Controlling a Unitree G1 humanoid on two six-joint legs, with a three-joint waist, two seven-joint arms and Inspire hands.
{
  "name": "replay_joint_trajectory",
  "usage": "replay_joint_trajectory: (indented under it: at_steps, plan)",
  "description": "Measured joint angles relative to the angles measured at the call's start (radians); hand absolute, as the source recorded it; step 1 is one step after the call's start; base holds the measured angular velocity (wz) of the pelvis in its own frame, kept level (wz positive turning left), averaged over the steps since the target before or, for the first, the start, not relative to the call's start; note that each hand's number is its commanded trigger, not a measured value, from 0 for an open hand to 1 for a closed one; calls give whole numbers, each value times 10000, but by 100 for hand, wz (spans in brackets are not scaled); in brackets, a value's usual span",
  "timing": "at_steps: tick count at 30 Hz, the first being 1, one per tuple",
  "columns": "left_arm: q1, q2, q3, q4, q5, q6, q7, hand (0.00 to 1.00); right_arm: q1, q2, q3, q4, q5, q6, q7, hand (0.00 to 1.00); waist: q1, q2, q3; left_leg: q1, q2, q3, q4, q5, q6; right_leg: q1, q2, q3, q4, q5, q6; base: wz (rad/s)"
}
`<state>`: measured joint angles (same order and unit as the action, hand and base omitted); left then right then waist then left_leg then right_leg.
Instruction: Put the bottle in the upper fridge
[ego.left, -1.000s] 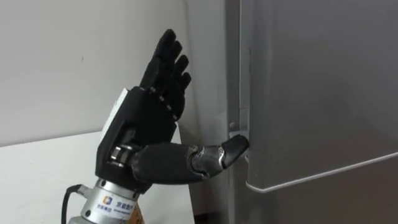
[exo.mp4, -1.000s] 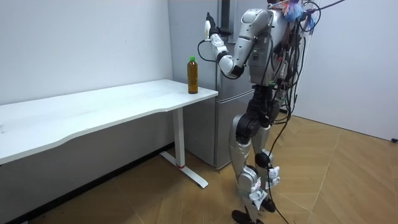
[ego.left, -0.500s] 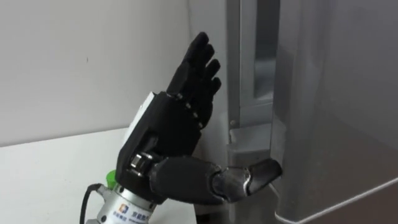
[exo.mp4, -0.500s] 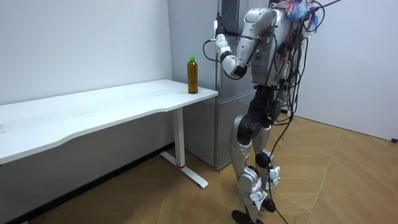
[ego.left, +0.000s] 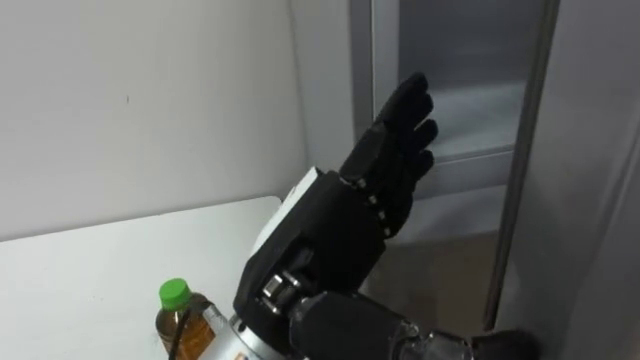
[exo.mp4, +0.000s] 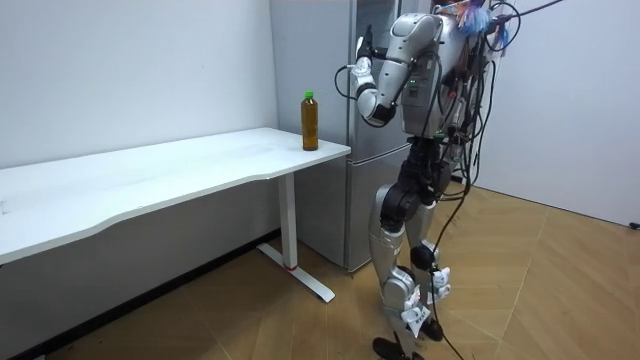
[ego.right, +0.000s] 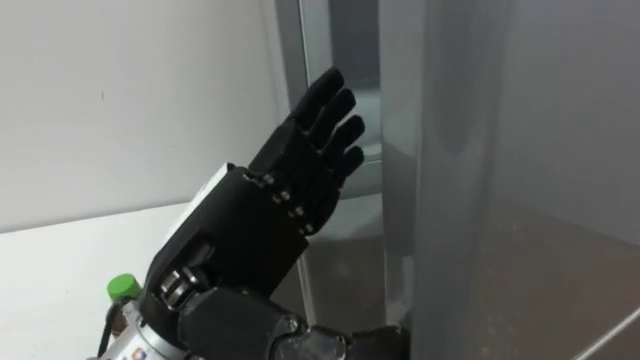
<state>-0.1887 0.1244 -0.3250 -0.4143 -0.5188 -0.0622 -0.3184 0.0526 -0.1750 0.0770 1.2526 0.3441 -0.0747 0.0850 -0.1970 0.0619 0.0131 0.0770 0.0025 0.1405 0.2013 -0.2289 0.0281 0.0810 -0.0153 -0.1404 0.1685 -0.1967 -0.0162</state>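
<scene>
no legible text, numbers or signs, label on the bottle too blurred to read

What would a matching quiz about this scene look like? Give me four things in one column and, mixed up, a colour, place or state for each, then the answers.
Things:
1. bottle
2. fridge door
3. left hand
4. table

States:
A. white and flat, with the bottle on top
B. grey, standing open
C. raised, fingers straight, close to the door's edge
D. green cap, standing upright near the table's end

Pairs: 1-D; 2-B; 3-C; 4-A.
</scene>
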Motion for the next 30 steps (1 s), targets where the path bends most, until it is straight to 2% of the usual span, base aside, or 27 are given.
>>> replay_joint_trajectory:
  at_steps: [7,12,16,21,23,26,30]
  plan:
    - [0,-1,-149,0,-12,0,-159,0,-17,37,194,-14,-17,1,-83,0,-27,-130,-39,6,2,66,1,0,0,-2,8,10,0,0,0,0]
    - [0,2,-289,-1,-25,42,-284,0,-11,44,194,-6,49,3,-83,0,-112,-165,-60,74,58,766,-25,0,0,-5,32,124,-1,6,11,-6]
    - [0,2,-363,2,-239,135,-403,0,5,52,198,-11,154,1,-187,0,-205,-167,-60,182,84,1078,-35,0,0,-16,19,337,3,27,22,-23]
    - [-1,6,-584,4,-381,197,-466,0,-2,52,192,-17,219,1,-241,0,-208,-156,-67,203,170,1623,-47,-3,-4,-197,69,759,-5,134,12,-31]
    - [-18,0,-650,4,-377,207,-473,0,-8,51,192,-18,216,1,-242,0,-222,-120,-87,211,214,1880,-46,-5,-7,-296,177,1013,-7,197,-5,-35]
    - [-72,3,-692,3,-378,220,-500,0,4,43,188,-18,221,2,-237,0,-336,-74,-99,263,230,1948,-41,-5,-7,-317,206,1211,-8,228,-15,-23]
    - [-154,26,-701,4,-382,262,-520,0,-17,-5,177,-21,278,3,-208,0,-515,45,-61,357,240,2259,-47,-7,-10,-320,239,1429,-17,237,-4,-17]
